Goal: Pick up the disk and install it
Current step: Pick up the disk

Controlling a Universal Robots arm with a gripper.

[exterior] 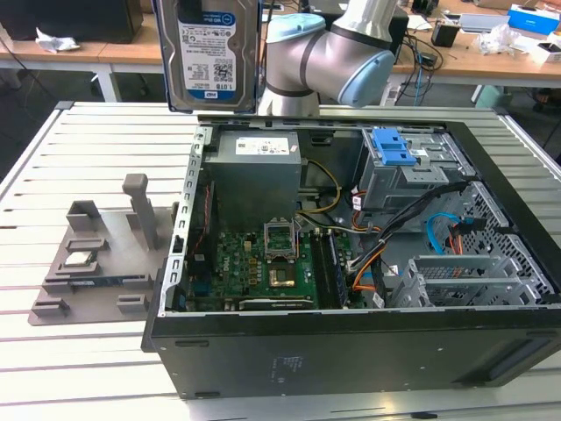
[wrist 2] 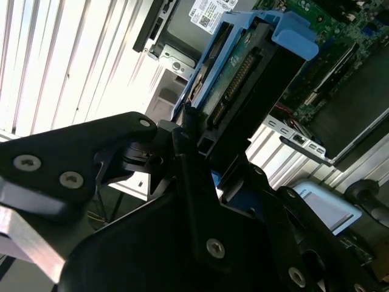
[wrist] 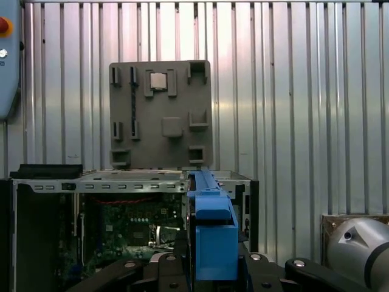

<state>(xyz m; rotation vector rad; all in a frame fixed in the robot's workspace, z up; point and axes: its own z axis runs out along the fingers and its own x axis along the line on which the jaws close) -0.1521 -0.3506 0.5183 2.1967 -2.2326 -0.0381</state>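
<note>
The black end effector (wrist 2: 188, 137) is clamped shut on the upper end of the flat silver rectangular disk (exterior: 215, 53) in its blue plastic frame, long axis upright, pointing down at the open black computer case (exterior: 351, 351) beneath, the silver-and-blue arm (exterior: 329, 57) bent behind.

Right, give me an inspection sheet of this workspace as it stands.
Surface: slatted metal table carrying the open computer case and a grey parts tray.
Job's things: the disk held aloft, clear of the case, label facing the exterior view; not installed.
Clutter: processor chip on the tray.
Grippers: gripper shut on the disk's edge.
Cables: orange, blue and black leads inside the case.
Surroundings: cluttered desks behind.
</note>
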